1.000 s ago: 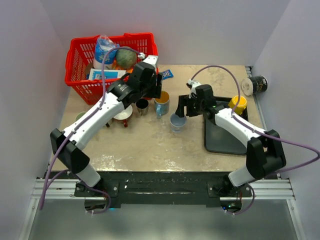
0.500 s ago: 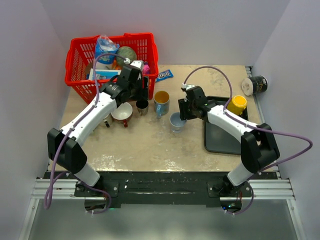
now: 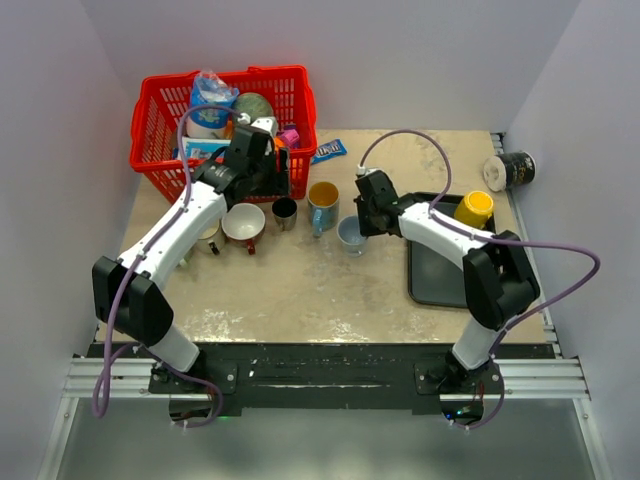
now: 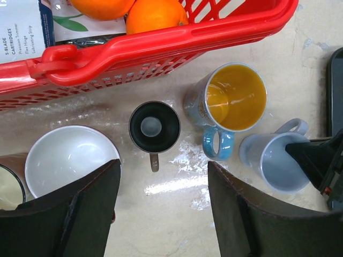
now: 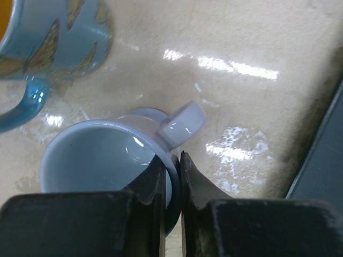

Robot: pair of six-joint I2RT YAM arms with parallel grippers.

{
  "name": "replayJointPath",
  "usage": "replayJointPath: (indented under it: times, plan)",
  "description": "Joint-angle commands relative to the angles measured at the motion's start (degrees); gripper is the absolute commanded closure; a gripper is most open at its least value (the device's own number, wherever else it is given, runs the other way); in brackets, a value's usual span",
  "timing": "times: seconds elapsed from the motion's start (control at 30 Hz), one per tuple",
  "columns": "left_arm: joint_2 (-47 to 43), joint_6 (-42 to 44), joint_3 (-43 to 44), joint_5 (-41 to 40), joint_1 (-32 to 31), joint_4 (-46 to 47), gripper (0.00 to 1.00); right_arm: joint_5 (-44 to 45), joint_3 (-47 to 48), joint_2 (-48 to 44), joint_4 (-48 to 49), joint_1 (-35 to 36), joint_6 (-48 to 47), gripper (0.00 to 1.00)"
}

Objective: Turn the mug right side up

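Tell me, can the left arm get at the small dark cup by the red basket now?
Probably yes. The open left claw points at the dark cup, with gaps to the white bowl and the blue-handled mug beside it.

Pale blue mug (image 3: 351, 234) stands mouth-up on surface (image 3: 300, 290), just beside yellow-lined mug (image 3: 323, 203). Right gripper (image 3: 364, 222) at its rim, tray side. Left gripper (image 3: 272, 183) by red basket (image 3: 304, 95) front wall. Yellow cup (image 3: 474, 209) on black tray (image 3: 435, 280).

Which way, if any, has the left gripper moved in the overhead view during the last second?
Yes. The left gripper has moved left, away from the black tray and up to the red basket.
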Motion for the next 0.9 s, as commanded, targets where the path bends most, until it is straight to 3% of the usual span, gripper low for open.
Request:
replayJointPath:
  times: [0.0, 0.4, 0.5, 0.7, 0.73, 0.8, 0.83, 0.87]
  plan:
    - [-2.7, 1.3, -0.7, 1.3, 1.0, 2.1, 0.29, 9.4, 6.6, 2.0, 0.2, -0.2, 6.5, 1.0]
    - [-3.8, 1.6, -1.1, 1.8, 1.9, 2.0, 0.28, 16.3, 16.4, 14.0, 0.0, -0.6, 19.6, 1.0]
    - [-3.9, 1.4, -1.5, 1.7, 2.0, 2.1, 0.28, 18.0, 16.9, 13.9, -1.6, -1.0, 21.2, 0.93]
    - [-3.2, 1.1, -1.5, 2.9, 2.1, 2.5, 0.27, 19.5, 15.7, 12.2, -2.1, -1.6, 22.8, 0.7]
    - [-3.1, 1.1, -1.3, 3.0, 2.1, 2.5, 0.27, 19.8, 15.6, 11.8, -2.3, -1.7, 23.1, 0.55]
    - [-3.1, 1.1, -1.1, 3.1, 2.1, 2.4, 0.27, 19.9, 15.1, 10.6, -2.4, -1.6, 23.1, 0.38]
    - [-3.0, 1.1, -0.9, 3.1, 2.1, 2.3, 0.27, 19.7, 15.1, 10.2, -2.5, -1.7, 23.2, 0.24]
    - [-2.9, 1.2, -0.9, 3.1, 2.1, 2.3, 0.27, 19.0, 15.0, 9.5, -2.5, -1.7, 22.8, 0.19]
